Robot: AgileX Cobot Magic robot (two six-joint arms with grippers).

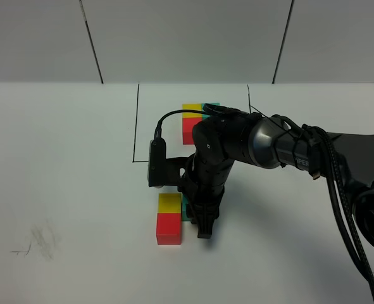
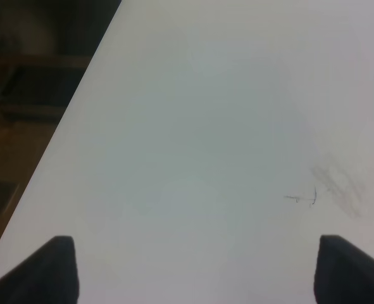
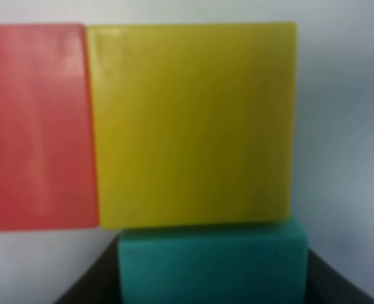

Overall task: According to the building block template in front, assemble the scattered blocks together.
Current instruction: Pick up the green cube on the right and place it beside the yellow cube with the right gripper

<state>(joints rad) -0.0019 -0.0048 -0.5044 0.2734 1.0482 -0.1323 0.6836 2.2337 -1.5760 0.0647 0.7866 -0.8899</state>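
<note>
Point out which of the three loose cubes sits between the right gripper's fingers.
The teal cube. It sits between the right gripper's dark fingers, pressed against the yellow cube. The red cube lies on the yellow one's other side, outside the gripper.

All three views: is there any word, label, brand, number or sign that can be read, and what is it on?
No text can be read in any view.
Right arm: white lettering on its dark forearm sleeve, too small and blurred to read.
Table: a faint pen scribble beside a grey smudge, not a legible sign.
Red cube, yellow cube, teal cube: plain faces, no print.
</note>
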